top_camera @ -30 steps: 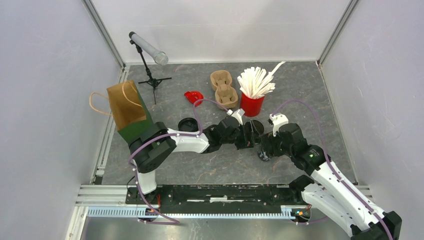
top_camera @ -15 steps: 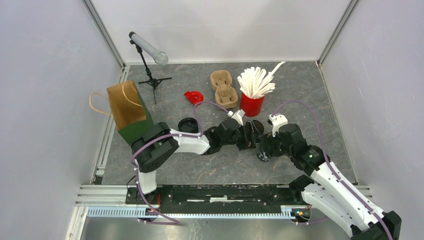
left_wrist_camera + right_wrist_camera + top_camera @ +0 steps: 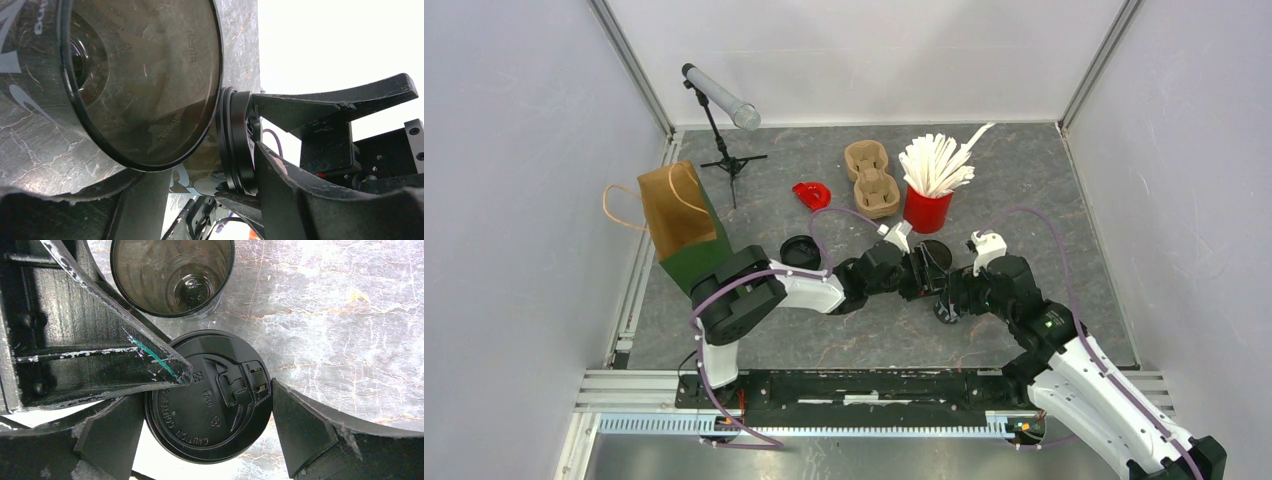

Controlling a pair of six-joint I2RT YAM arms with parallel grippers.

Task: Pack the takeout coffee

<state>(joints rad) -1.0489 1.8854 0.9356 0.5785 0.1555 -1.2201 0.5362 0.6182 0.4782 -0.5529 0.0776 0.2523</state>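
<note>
Your right gripper (image 3: pixel 202 407) holds the black lid (image 3: pixel 215 390) by its rim, fingers wide, just beside the upright cup (image 3: pixel 172 275). Your left gripper (image 3: pixel 927 274) is at the cup; its grip cannot be told. Bare table (image 3: pixel 1074 230) lies rightward.

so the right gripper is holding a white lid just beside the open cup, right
Not quite: the lid is black, not white. The right wrist view shows it held in the right gripper, just beside the open cup.
</note>
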